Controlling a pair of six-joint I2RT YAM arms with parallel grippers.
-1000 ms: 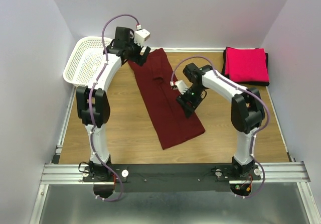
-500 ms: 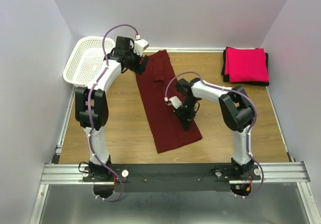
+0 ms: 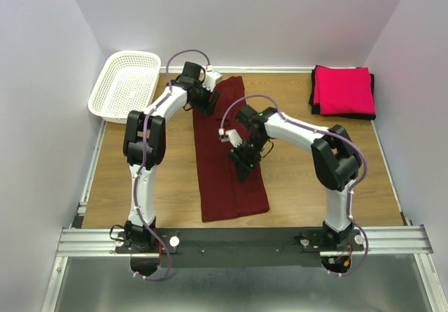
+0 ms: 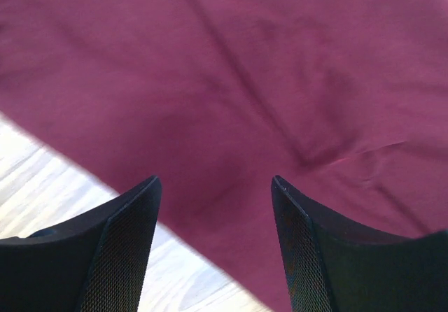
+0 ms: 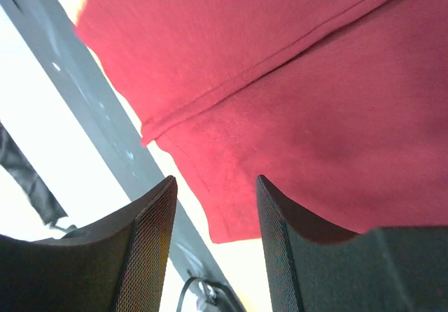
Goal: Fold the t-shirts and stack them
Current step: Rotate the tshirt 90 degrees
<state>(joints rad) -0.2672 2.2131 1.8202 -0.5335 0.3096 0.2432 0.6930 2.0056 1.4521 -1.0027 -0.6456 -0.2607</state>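
The dark maroon t-shirt (image 3: pixel 222 189) lies flat on the tabletop (image 3: pixel 168 172) as 1 long, narrow folded strip running from the far edge toward the arm bases. The left gripper (image 3: pixel 204 101) sits at the strip's far end, its 2 fingers (image 4: pixel 122 249) spread with maroon cloth showing between them. The right gripper (image 3: pixel 241 166) is over the strip's middle, also spread, with a hem visible beyond it. In the far right corner, the folded pink-red t-shirt (image 3: pixel 343 89) rests on the black one (image 3: pixel 346 115). The white basket (image 3: pixel 124 88) stands far left.
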